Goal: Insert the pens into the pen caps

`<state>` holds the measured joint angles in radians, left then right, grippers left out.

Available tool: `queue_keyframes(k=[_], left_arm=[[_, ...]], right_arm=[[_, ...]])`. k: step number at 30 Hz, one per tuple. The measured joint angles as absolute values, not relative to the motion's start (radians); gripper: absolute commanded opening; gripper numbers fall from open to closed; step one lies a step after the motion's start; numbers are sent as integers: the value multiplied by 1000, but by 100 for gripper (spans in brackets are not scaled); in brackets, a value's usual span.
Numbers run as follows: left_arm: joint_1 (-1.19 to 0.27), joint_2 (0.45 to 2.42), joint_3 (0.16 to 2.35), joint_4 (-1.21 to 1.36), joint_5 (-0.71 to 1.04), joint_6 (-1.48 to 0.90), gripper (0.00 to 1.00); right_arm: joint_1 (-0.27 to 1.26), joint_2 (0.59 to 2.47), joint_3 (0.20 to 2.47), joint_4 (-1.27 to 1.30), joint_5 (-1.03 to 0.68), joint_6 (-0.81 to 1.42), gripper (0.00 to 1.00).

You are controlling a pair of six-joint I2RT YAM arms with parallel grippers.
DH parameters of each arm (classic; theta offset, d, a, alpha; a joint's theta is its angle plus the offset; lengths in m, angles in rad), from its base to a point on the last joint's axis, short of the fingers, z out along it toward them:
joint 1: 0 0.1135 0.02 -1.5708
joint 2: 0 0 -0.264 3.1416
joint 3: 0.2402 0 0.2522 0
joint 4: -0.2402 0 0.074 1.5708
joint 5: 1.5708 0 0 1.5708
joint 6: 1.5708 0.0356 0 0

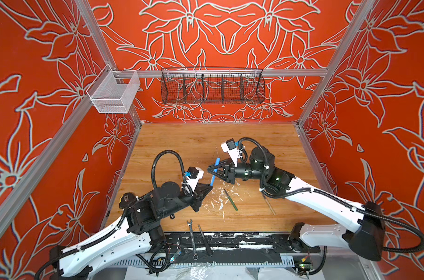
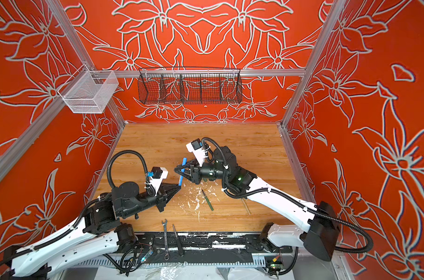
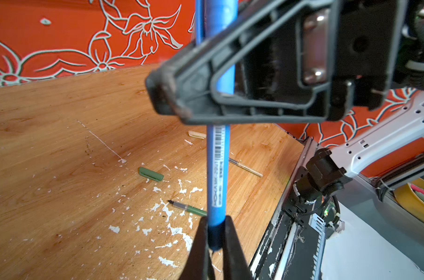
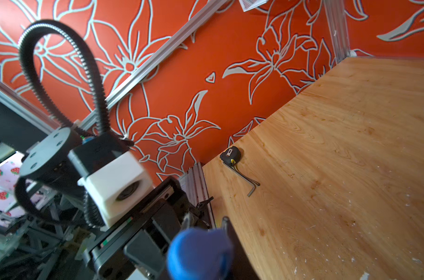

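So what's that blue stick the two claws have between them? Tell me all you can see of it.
It is a blue pen, slim and plastic-looking, with a white barcode label along its side. It is held clear of the table. The left gripper is shut on its darker end. The right gripper is shut farther along, where the pen looks thicker, perhaps a cap.
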<state>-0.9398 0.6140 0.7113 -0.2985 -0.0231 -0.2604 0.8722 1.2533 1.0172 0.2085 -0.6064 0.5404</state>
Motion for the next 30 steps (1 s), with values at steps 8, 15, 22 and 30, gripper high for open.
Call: queue_keyframes(k=[8, 15, 22, 30], left_arm=[[-917, 646, 778, -324, -33, -255, 80], [-858, 647, 823, -348, 7, -244, 92], [-674, 775, 823, -273, 314, -286, 88], [-595, 864, 806, -160, 612, -330, 83]], right_arm=[[796, 1260, 1057, 139, -603, 607, 0], [723, 1229, 1038, 90, -607, 635, 0], [715, 1165, 1026, 71, -616, 638, 0], [696, 1105, 960, 45, -616, 643, 0]])
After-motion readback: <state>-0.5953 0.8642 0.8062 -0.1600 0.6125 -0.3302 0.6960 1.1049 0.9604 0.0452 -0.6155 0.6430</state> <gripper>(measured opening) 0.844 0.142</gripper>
